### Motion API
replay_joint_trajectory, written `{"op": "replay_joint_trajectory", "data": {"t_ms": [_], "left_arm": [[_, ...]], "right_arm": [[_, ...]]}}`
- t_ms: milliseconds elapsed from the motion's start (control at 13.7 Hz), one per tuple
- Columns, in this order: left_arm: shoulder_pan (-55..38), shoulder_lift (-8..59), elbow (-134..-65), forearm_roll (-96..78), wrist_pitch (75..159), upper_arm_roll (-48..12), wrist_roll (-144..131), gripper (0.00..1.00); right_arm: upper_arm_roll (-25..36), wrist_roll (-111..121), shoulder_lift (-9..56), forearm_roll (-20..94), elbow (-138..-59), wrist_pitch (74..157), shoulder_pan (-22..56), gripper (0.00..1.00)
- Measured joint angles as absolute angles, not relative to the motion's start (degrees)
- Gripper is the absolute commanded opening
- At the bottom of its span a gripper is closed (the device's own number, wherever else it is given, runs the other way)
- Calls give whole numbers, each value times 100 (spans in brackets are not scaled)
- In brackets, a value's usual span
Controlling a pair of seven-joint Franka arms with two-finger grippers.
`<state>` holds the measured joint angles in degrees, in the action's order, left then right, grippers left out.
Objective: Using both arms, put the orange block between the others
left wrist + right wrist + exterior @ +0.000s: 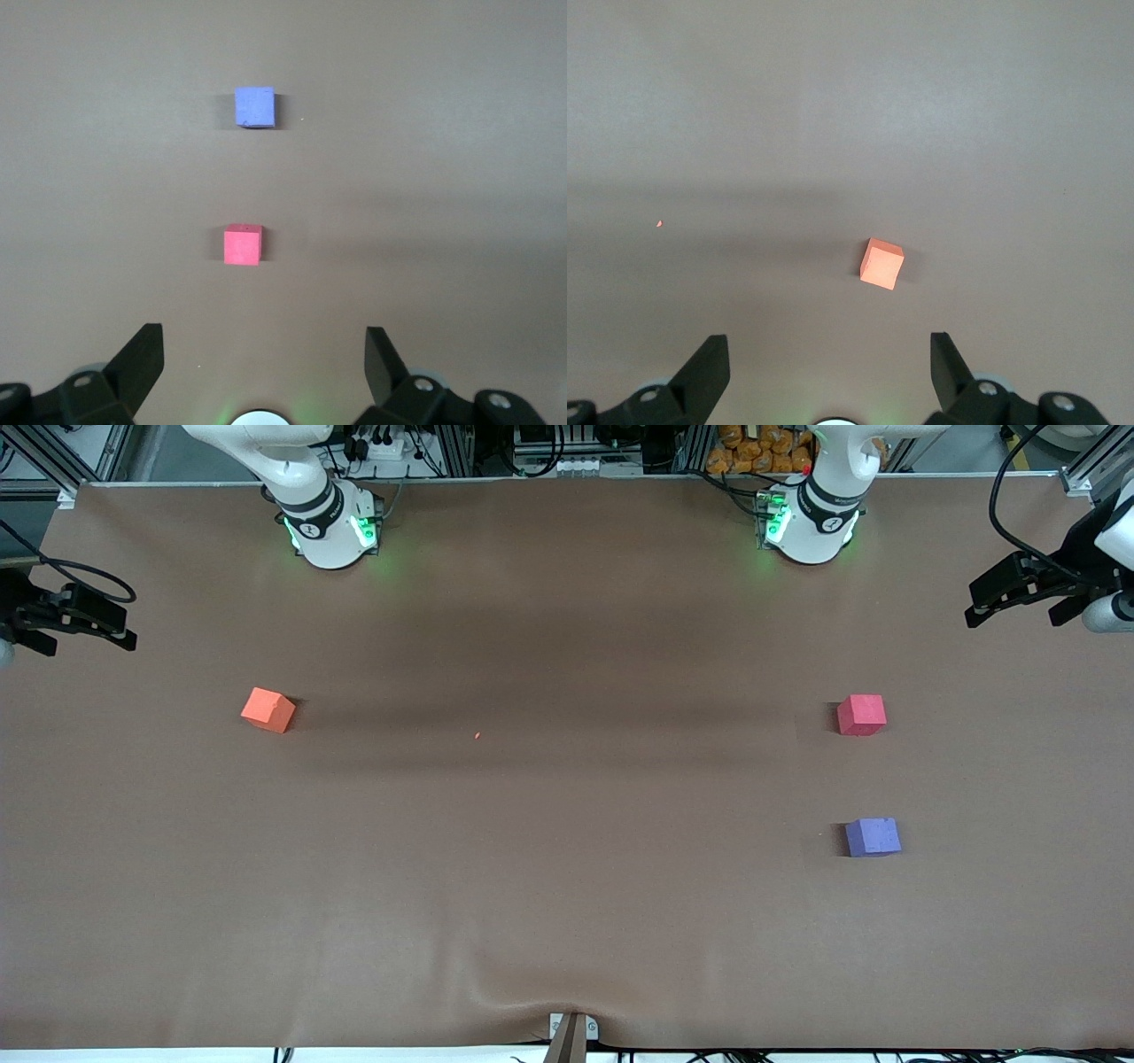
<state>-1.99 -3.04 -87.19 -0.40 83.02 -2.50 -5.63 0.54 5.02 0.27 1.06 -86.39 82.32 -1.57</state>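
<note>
The orange block [267, 709] [881, 264] lies on the brown table toward the right arm's end, turned a little askew. The others lie toward the left arm's end: a pinkish-red cube [861, 715] [243, 244] and a purple cube [873, 837] [255, 107] nearer the front camera, with a gap between them. My right gripper [120, 627] [830, 347] hangs high over the table's edge at its own end, open and empty. My left gripper [979, 607] [263, 341] hangs high at its own end, also open and empty. Neither touches a block.
A tiny orange speck [477, 735] [658, 223] lies mid-table. A clamp [571, 1032] holds the wrinkled brown cover at the edge nearest the front camera. Both green-lit bases [332, 527] [811, 522] stand along the farthest edge, with racks and cables past them.
</note>
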Motion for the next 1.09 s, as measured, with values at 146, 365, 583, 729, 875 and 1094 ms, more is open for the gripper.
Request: {"op": "replay_joint_trajectory", "data": {"t_ms": [146,365,583,729,875,1094], "left_arm": [[-201,-304,-8716,0,8282,-259,-563,100],[-201,-304,-8715,6,8263,-261,-563,100],[-200,-304,-8715,7,8258,-261,-563,100],[-201,-304,-8714,7,8254,-262,-563,100],[-201,-304,-8714,7,8245,-265,-563,100],[-196,-304,-8712,7,8182,-261,-563,100]], "right_arm": [[54,502,27,106,-8660,8232,-155,100],[54,502,27,106,-8667,8230,-155,100],[62,502,28,105,-8715,8223,-155,100],[72,502,28,104,-8803,8223,-155,100],[85,502,33,102,-8936,8216,-155,100],[98,500,66,99,-9286,8241,-155,100]]}}
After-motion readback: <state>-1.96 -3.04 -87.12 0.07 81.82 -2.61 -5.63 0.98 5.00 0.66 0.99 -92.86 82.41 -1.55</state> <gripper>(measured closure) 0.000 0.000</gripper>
